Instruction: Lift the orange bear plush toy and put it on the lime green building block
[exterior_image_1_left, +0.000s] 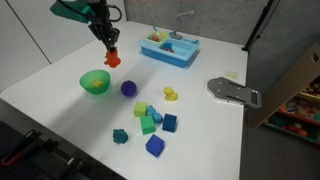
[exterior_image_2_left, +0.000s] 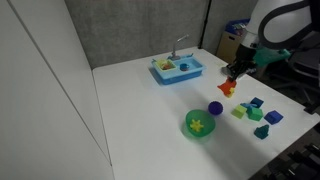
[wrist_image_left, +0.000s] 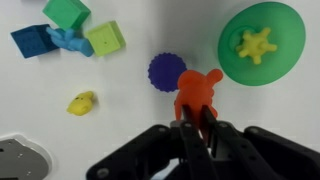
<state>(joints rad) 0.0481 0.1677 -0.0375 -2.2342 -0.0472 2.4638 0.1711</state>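
Tool (wrist_image_left: 193, 118): jaws narrow, clamped on the orange bear plush toy (wrist_image_left: 193, 90), held clear above the table (wrist_image_left: 120, 130). Nearest beneath: purple spiked ball (wrist_image_left: 167, 71), green bowl (wrist_image_left: 285, 65). Farther out: small yellow toy (wrist_image_left: 82, 102); lime green building block (wrist_image_left: 105, 38), beside a teal block (wrist_image_left: 70, 40), well apart from the bear.

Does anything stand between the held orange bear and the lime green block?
The purple ball lies low, roughly between the orange bear, held up in the gripper, and the lime green block; kept high, the bear should clear it.
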